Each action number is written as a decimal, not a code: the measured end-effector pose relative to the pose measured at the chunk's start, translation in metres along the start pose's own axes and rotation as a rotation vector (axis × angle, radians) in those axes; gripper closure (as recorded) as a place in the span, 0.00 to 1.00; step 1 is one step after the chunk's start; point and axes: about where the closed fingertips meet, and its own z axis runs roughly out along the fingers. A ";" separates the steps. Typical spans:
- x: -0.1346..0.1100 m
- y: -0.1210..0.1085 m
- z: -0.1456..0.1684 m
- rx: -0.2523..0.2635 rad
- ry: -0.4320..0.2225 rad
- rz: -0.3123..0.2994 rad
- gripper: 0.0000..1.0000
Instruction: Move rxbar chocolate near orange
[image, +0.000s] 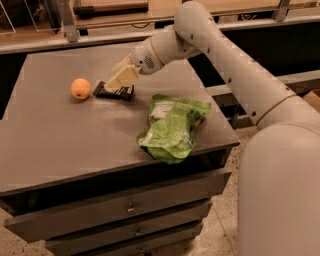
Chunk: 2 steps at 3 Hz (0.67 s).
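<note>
The rxbar chocolate, a flat dark bar, lies on the grey table top just right of the orange, with a small gap between them. My gripper reaches in from the upper right and sits just above the bar, not touching it. The bar's left end sticks out from under the gripper toward the orange.
A crumpled green snack bag lies at the table's right front, near the edge. My arm crosses above the table's back right corner. Drawers sit below the top, and a rail and shelf run behind the table.
</note>
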 end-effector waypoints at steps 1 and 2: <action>0.000 -0.001 -0.001 0.001 -0.004 0.005 0.00; 0.007 -0.012 -0.029 0.068 0.022 -0.013 0.00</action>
